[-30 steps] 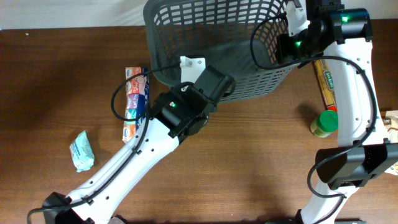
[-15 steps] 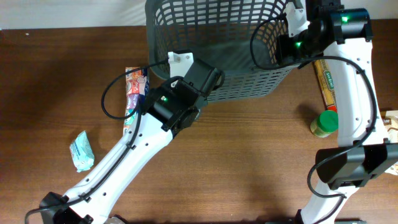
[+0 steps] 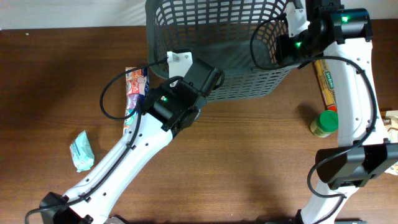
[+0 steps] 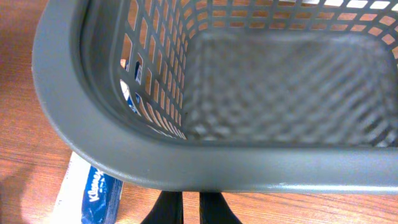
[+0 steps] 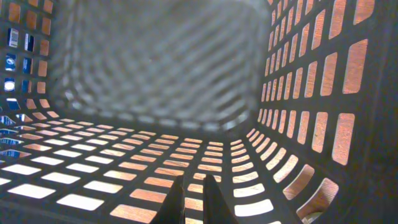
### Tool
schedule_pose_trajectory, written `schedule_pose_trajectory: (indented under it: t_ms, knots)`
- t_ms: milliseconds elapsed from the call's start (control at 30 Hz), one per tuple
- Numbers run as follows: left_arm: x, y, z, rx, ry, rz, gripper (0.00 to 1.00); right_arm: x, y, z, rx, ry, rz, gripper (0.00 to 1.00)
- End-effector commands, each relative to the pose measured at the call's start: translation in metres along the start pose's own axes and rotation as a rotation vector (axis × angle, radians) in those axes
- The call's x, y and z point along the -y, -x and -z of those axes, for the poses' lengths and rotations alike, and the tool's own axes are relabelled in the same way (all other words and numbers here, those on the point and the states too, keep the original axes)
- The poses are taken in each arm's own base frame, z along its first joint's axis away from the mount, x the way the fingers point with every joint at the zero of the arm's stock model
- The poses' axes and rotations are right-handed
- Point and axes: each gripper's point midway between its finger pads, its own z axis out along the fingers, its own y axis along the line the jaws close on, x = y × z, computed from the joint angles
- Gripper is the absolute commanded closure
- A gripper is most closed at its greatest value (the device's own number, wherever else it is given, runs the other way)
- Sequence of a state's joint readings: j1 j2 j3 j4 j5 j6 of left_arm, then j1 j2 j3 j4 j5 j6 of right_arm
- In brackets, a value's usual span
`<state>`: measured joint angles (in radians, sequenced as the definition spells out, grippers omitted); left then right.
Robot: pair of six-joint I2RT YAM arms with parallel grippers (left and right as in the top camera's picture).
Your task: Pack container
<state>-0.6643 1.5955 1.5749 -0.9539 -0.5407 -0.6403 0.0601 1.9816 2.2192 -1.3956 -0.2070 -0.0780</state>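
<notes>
On my feed the left arm [image 3: 134, 155] and right arm [image 3: 359, 93] are rounded white links joined by chunky black housings with small green lights [image 3: 165, 98], looped black cables [image 3: 104, 102], and slim black fingers [image 4: 170, 210].

Robot lab bench, no doubt about it: two white robot arms, the left arm [image 3: 134, 158] and the right arm [image 3: 362, 93], trail black cables [image 3: 104, 102] and glow green status lights [image 3: 166, 98] over a plain wooden desk [image 3: 261, 162]. Groceries lie around a plastic basket [image 3: 211, 25]: tissue pack [image 3: 81, 151], green-lidded jar [image 3: 324, 122].
</notes>
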Motion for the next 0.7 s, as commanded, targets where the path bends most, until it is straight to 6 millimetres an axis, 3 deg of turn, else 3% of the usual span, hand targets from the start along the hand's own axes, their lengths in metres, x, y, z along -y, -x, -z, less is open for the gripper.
schedule_pose_trajectory:
  t_ms: [0,400,667]
  knots:
    - [-0.007,0.009,-0.002,0.026,0.035,0.008,0.97,-0.002,-0.006,-0.007,-0.033,0.004,-0.005,0.96]
    - [-0.018,0.014,-0.005,0.036,0.067,0.024,0.97,-0.003,-0.009,-0.007,-0.043,0.005,-0.006,0.96]
    - [-0.024,0.017,-0.008,0.036,0.080,0.036,0.95,-0.015,-0.009,-0.009,-0.047,0.016,0.021,0.96]
